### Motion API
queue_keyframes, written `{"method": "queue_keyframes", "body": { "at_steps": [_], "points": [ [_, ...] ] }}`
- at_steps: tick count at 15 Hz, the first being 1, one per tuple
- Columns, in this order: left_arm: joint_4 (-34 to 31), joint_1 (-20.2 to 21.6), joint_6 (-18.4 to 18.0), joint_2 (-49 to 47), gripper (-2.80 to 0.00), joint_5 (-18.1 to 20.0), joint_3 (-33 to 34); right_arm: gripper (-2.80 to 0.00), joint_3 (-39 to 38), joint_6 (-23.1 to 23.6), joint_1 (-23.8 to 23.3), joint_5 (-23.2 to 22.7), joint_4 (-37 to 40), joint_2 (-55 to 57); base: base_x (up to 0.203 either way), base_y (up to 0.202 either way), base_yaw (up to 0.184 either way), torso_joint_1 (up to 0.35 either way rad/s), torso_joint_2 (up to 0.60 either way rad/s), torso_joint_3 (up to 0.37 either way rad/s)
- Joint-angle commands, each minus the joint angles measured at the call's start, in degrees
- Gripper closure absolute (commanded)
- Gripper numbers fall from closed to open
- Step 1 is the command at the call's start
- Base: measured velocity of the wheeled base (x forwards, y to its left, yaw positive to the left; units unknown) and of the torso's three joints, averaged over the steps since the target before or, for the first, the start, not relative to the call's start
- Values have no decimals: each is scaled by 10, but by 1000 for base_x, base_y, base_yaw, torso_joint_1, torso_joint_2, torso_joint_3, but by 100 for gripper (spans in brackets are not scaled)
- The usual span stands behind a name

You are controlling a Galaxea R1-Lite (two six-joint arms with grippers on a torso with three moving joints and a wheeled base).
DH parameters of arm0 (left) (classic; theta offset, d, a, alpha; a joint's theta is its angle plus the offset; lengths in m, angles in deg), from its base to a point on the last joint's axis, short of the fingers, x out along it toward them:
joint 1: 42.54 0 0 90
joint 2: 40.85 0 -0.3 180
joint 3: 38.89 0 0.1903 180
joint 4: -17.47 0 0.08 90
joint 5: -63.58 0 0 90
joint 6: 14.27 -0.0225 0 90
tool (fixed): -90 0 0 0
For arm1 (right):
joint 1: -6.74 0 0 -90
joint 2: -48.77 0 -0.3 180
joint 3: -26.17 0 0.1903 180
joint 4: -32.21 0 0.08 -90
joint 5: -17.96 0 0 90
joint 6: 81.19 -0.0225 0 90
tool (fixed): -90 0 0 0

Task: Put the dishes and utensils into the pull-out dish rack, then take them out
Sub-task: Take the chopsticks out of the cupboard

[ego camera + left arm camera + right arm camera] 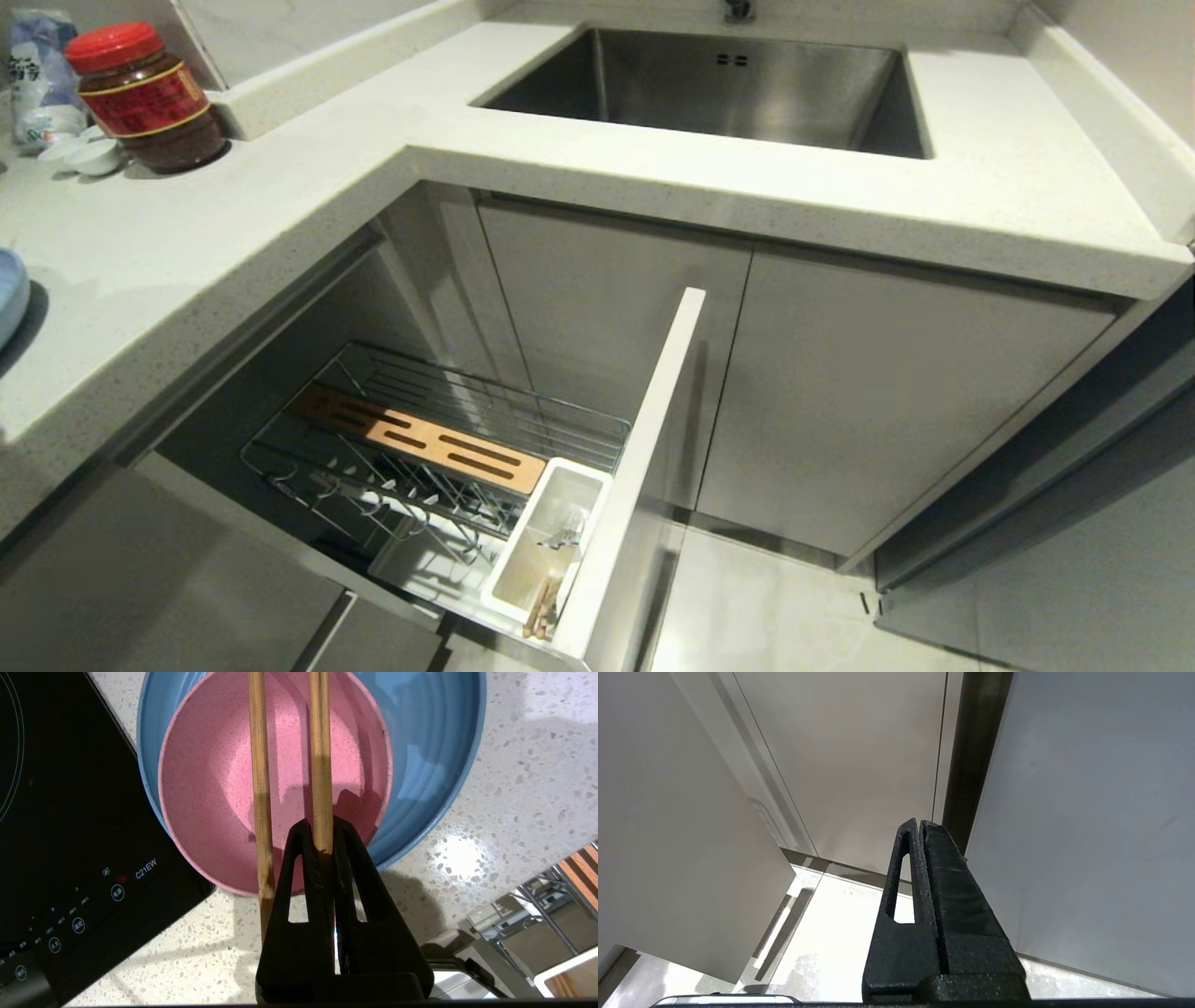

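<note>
The fingers (322, 835) of the left gripper (320, 828) are clamped on one chopstick (320, 760), with the second chopstick (259, 779) lying alongside just outside them, and both sticks reach out over the pink bowl (210, 788). That bowl sits inside the blue plate (434, 756) on the speckled desk (514, 788), right beside a black cooktop (70, 812). The fingers (924, 868) of the right gripper (921, 823) are pressed together on nothing, pointing at plain cabinet doors (859, 765) above a pale floor. In the head view neither arm shows; the dish rack (439, 448) is pulled out below the desk edge, its wire prongs bare and its wooden strip (420, 437) across the middle. The white bin (546, 541) at its front holds the fork (563, 539) and some wooden sticks (542, 609). A steel sink (709, 89) is set in the desk behind, a red-lidded jar (145, 98) stands at the far left, and the plate's edge peeks in at the left border.
</note>
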Motion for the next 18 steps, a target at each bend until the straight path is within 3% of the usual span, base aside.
{"method": "queue_keyframes", "body": {
  "at_steps": [1,18],
  "points": [
    [-4,13,1,-8,0,-1,0,0,-15,0,0,0,-1,0,0,0,0,0,0,0],
    [-2,35,0,-13,0,2,-12,0,-15,0,0,0,-1,0,0,0,0,0,0,0]
  ]
}}
